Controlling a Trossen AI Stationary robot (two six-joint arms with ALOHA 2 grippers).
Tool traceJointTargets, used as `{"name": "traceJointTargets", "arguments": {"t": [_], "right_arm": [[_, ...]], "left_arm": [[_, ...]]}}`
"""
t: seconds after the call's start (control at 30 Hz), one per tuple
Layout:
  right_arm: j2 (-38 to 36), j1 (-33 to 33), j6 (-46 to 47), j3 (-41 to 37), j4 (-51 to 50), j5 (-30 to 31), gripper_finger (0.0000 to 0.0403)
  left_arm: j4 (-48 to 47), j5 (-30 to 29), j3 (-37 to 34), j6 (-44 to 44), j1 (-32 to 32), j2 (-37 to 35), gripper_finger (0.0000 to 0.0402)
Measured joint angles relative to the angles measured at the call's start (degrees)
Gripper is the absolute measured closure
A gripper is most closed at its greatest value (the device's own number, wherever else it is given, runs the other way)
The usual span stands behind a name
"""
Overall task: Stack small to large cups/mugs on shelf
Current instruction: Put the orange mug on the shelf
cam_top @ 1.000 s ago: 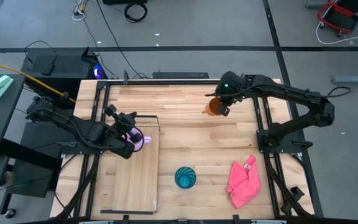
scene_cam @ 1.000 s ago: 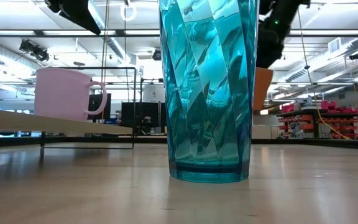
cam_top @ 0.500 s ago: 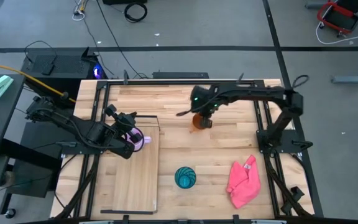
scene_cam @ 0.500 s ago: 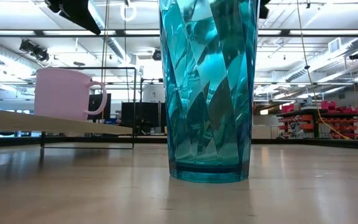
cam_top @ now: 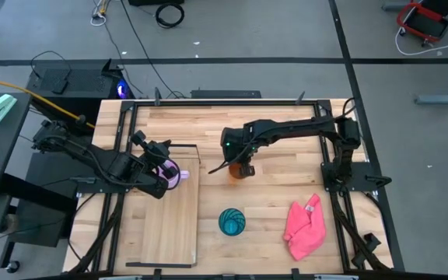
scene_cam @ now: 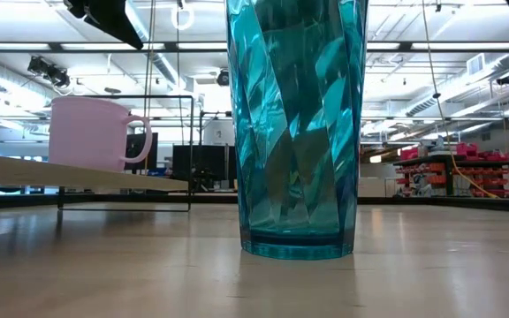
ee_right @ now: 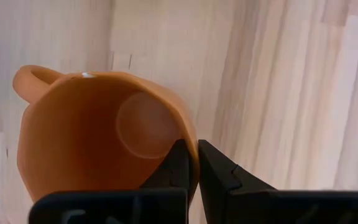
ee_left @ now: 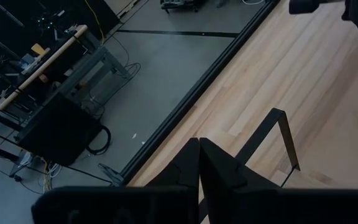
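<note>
Right gripper (cam_top: 238, 166), over the table's middle between the shelf and the far edge: fingers clamped on the rim of the orange handled ceramic mug (ee_right: 98, 143). Left gripper (cam_top: 159, 167): fingers pressed together, empty, beside the lilac-purple handled mug (cam_top: 173, 176) standing upright on the long light-wood shelf board (cam_top: 162, 225) near its black wire frame (cam_top: 185, 146). Faceted teal-green plastic cup (cam_top: 232, 222): upright on the wooden tabletop (cam_top: 286, 132), between shelf and crumpled pink cloth (cam_top: 305, 226).

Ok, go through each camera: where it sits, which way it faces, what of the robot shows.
High view: overhead, straight down; both arms, right gripper carrying the orange mug, left gripper over the lilac mug on the shelf.
Low view: tabletop level, facing the teal cup; lilac mug behind.
Left wrist view: past shut fingers to the shelf's wire frame.
Right wrist view: fingers pinching the orange mug's wall.
Shared: high and right wrist show the orange mug.
</note>
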Motion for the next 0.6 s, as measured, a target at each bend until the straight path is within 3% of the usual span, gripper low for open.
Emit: {"name": "traceJointTargets", "arguments": {"t": [0.4, 0.6], "right_arm": [[1.80, -0.07, 0.02, 0.04, 1.51, -1.38, 0.0387], [1.87, -0.17, 0.57, 0.02, 2.38, -1.03, 0.0343]], "left_arm": [[0.07, -0.02, -0.02, -0.02, -0.01, -0.04, 0.0375], [0.07, -0.01, -0.02, -0.04, -0.02, -0.04, 0.0381]]}}
